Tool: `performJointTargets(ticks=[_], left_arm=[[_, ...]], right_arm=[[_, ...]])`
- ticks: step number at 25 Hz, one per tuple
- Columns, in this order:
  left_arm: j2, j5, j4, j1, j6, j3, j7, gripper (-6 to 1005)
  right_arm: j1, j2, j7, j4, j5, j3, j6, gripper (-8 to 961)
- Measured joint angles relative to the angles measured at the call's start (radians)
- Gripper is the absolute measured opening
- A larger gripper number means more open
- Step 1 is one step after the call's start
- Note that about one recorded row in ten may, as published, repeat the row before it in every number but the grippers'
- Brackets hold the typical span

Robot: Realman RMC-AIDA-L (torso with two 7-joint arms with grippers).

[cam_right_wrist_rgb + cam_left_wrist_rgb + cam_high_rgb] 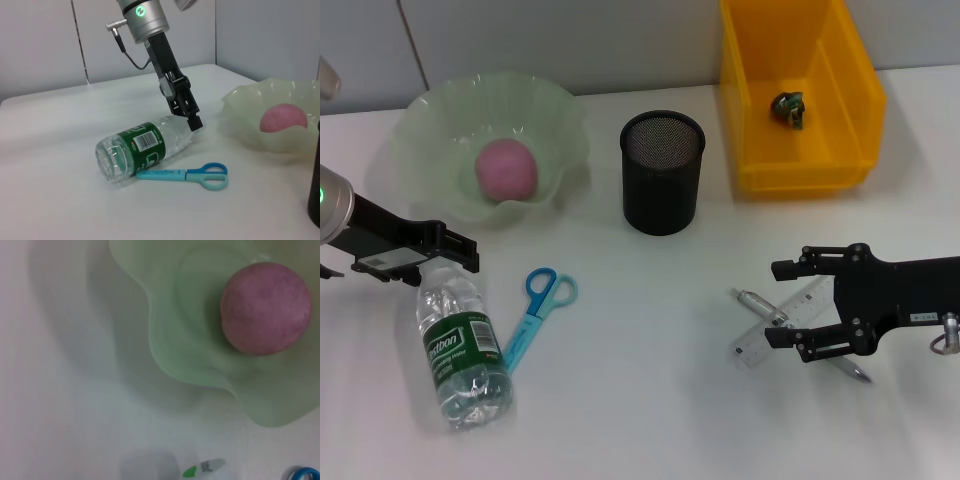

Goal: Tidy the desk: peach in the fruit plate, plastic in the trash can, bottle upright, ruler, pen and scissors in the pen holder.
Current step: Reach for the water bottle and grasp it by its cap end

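Head view. Peach (506, 169) sits in the green fruit plate (420, 115); a crumpled bit of plastic (788, 107) lies in the yellow trash can (750, 60). We judge those two steps done. The mesh pen holder (663, 172) looks empty from here. Bottle (460, 347) lies on its side on the counter (640, 420), neck toward the left gripper (448, 255), which sits right at the cap end; we cannot tell whether its fingers are apart or clamped on the neck. Scissors (538, 310) lie just beside the bottle. Right gripper (790, 305) has its fingers spread apart over the ruler (782, 325) and pen (790, 330), which cross each other (neither looks lifted).

Left wrist view. Mostly the plate's wavy rim and the peach; a sliver of bottle label (202, 467) and a scissors handle (302, 474) at the frame edge. Own fingers not shown.

Right wrist view. The left gripper (192, 117) presses in at the bottle's (142, 150) neck; the scissors (185, 175) lie alongside, close.

Left to do, by our reckoning: bottle upright, three items into the holder. The near counter is open; the scissors crowd the bottle, and the holder stands between plate and can.
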Motion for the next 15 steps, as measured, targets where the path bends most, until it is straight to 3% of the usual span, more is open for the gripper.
performJointTargets(ticks=[15], left_arm=[[0.001,-0.002,-0.023,-0.001,-0.033,0.0,0.001,812]], right_arm=[[0.006,0.003,0.0,0.0,0.0,-0.001,-0.004,828]])
